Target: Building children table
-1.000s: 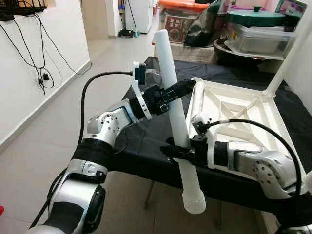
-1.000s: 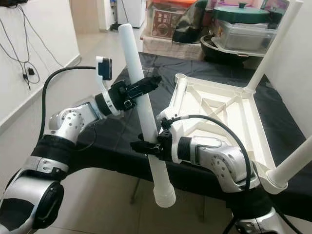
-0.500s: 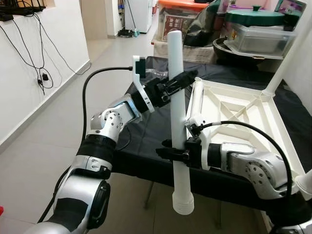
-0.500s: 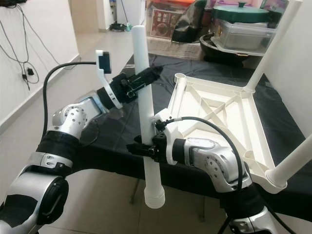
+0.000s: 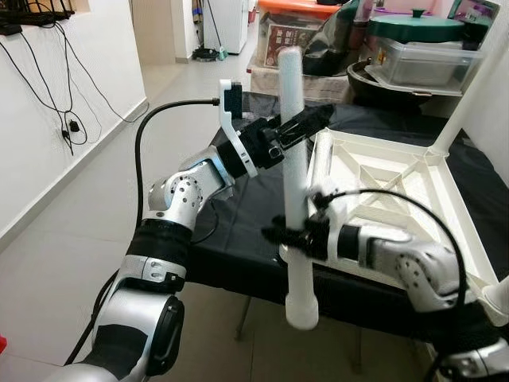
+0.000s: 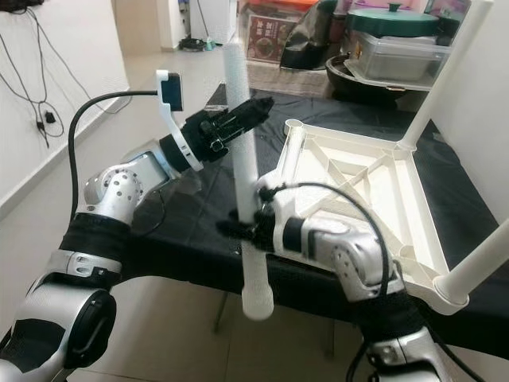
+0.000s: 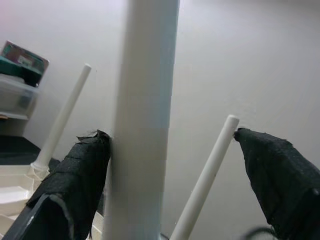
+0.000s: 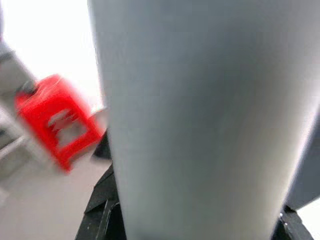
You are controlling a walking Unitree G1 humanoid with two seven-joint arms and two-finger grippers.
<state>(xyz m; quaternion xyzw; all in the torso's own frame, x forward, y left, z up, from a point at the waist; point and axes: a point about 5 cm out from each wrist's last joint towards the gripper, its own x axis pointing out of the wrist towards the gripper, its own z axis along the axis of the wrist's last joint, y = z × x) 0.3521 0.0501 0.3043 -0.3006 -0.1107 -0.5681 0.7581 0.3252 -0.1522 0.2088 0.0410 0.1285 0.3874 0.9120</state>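
A long white table leg point(image 5: 293, 119) stands almost upright in front of the black-covered table point(image 5: 238, 215). My right gripper point(image 5: 288, 236) is shut on its lower part, and its black fingers point(image 8: 100, 215) flank the leg point(image 8: 200, 100). My left gripper point(image 5: 306, 127) is open around the upper part, where one finger point(image 7: 80, 170) touches the leg point(image 7: 145, 125) and the other stands well apart. The white tabletop point(image 5: 382, 183) lies upside down on the table. Two legs stand fitted in it, one at the far right corner point(image 5: 477, 79) and one at the near right corner point(image 6: 477, 270).
Clear storage boxes and a green-lidded pot point(image 5: 413, 32) crowd the back behind the table. A white wall with hanging cables point(image 5: 56, 87) runs along the left, with tiled floor point(image 5: 64, 263) between it and the table. A red stool point(image 8: 55, 120) stands on the floor.
The leg has swung from leaning left to nearly upright, and its lower end has risen a little. Both arms shifted with it, the left gripper moving right along the upper part.
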